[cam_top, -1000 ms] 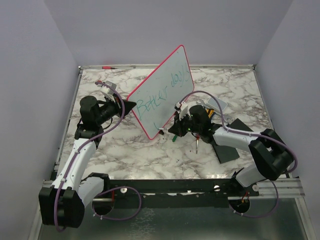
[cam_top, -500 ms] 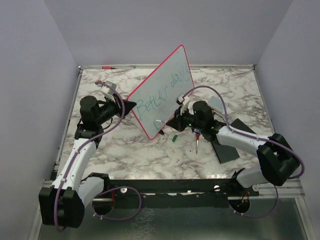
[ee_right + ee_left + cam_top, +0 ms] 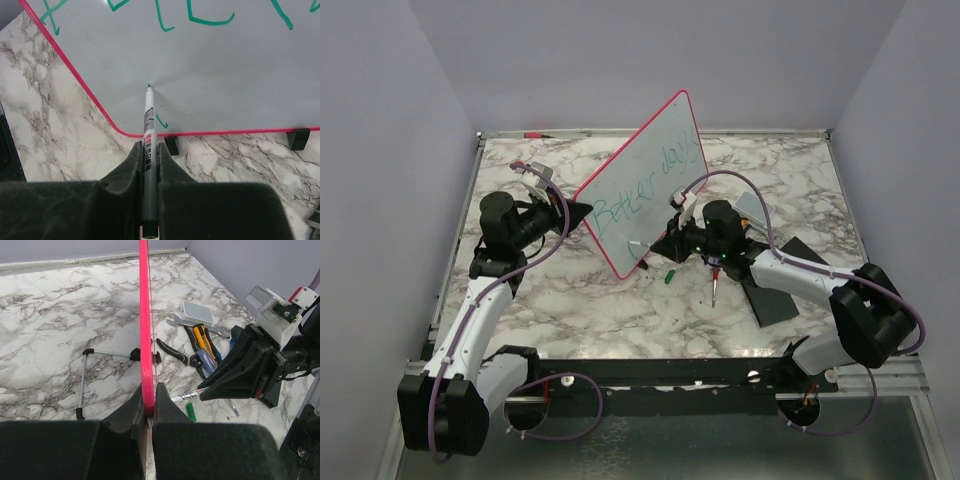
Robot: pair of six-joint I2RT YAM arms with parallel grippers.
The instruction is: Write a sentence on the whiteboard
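Observation:
The whiteboard with a red-pink rim stands tilted on the marble table, with "Better days" in green on it. My left gripper is shut on its left edge; in the left wrist view the pink rim runs up from between my fingers. My right gripper is shut on a grey marker with a green tip. The tip touches the board's lower part, beside a short green stroke. The board's black feet rest on the table.
A green marker cap lies on the table under the board. Pliers, a wrench and screwdrivers lie behind my right gripper, with a small white box. A black pad lies at the right. A red pen lies at the back edge.
My right gripper rose a little, then held nearly still with the marker tip at the board. The left arm and the board have not moved.

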